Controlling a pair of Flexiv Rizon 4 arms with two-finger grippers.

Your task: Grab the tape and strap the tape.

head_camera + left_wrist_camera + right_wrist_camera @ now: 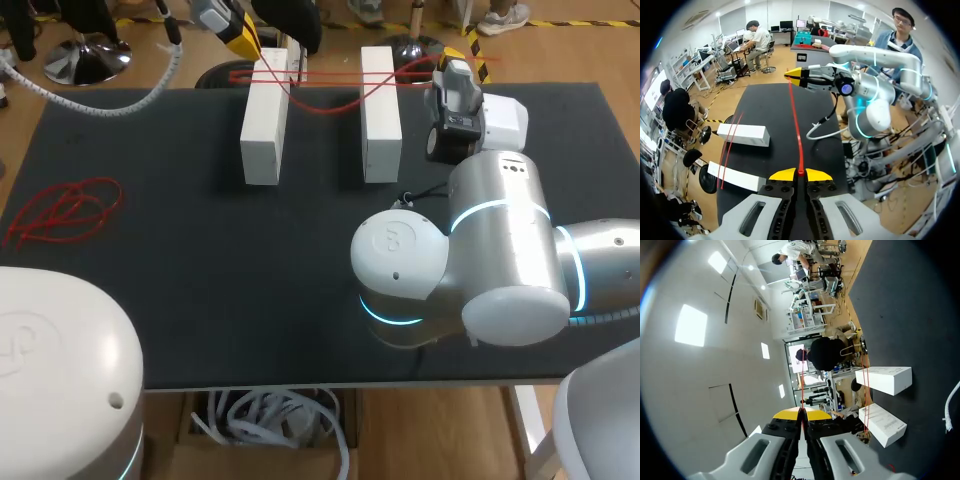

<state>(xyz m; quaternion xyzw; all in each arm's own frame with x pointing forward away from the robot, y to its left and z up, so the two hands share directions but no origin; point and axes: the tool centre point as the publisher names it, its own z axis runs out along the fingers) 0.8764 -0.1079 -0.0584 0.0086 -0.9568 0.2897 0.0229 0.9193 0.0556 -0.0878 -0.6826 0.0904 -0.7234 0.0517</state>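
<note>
Nearest me, at mid-left on the table [250, 290], lay a loose red tangle [62, 210], with neither arm near it. Farther up, around centre frame, stood the left block [265, 125] and the right block [381, 115], well apart. Along the top edge the tape [330, 75] ran across both blocks, slack between my arms. The left gripper [800, 174] pinched one end and the right gripper [801, 414] the other, each pressed together on it. I judged the grabbing done and the strapping underway. The next move called for drawing the ends around the blocks.
</note>
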